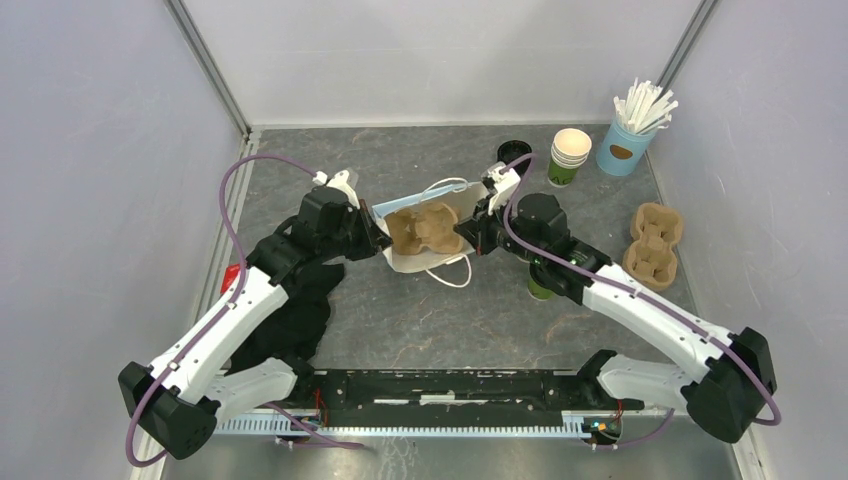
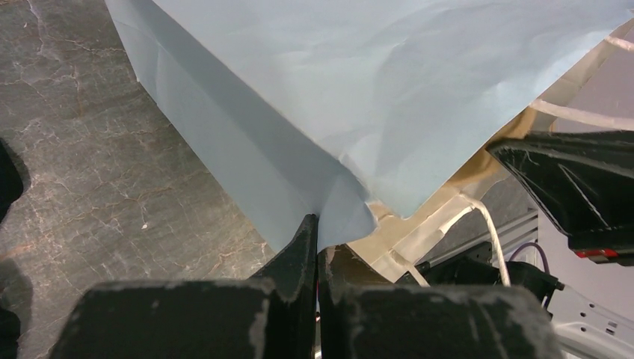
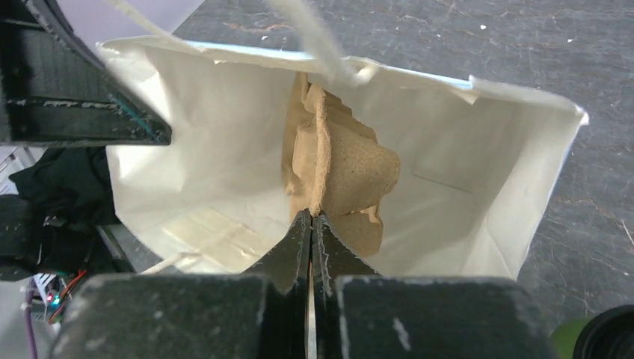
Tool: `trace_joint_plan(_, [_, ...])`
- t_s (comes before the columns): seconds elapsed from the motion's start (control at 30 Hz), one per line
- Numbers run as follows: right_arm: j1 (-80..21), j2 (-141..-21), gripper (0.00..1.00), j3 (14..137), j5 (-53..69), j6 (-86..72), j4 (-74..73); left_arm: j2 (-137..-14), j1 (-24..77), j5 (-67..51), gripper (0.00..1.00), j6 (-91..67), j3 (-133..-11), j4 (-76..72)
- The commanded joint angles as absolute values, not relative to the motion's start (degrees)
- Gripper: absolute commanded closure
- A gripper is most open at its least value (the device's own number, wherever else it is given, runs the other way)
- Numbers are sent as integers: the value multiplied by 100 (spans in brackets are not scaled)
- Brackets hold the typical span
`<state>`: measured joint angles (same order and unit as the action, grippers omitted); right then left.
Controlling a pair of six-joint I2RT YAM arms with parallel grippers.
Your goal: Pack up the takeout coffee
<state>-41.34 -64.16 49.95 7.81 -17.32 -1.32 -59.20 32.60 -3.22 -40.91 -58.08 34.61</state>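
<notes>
A paper bag (image 1: 457,203), blue outside and white inside, lies open at the table's middle. My left gripper (image 1: 381,239) is shut on its blue edge (image 2: 336,90), pinched at the fingertips (image 2: 318,221). My right gripper (image 1: 463,236) is shut on a brown pulp cup carrier (image 1: 424,227) and holds it inside the bag's mouth (image 3: 217,134); the carrier (image 3: 348,164) stands on edge between the fingertips (image 3: 311,218). One green cup (image 1: 539,289) stands partly hidden under my right arm; its black lid shows in the right wrist view (image 3: 607,335). The second lidded cup is not clearly seen.
A round black-topped thing (image 1: 513,152) stands behind my right wrist. A stack of lidless cups (image 1: 570,155) and a blue cup of white sticks (image 1: 629,138) stand at the back right. One spare carrier lies right. A black cloth (image 1: 300,310) lies left.
</notes>
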Motion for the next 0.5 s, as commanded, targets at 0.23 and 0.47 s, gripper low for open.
trace_joint_plan(0.23, [-4149,-7301,100,5480,728,-1498,694,-5895,3252,-501,98,-4251,-5767,3419])
trace_joint_plan(0.47, [-4146,-7579,100,5423,935,-1350,955,-5937,3252,-544,98,-4193,-5792,3427])
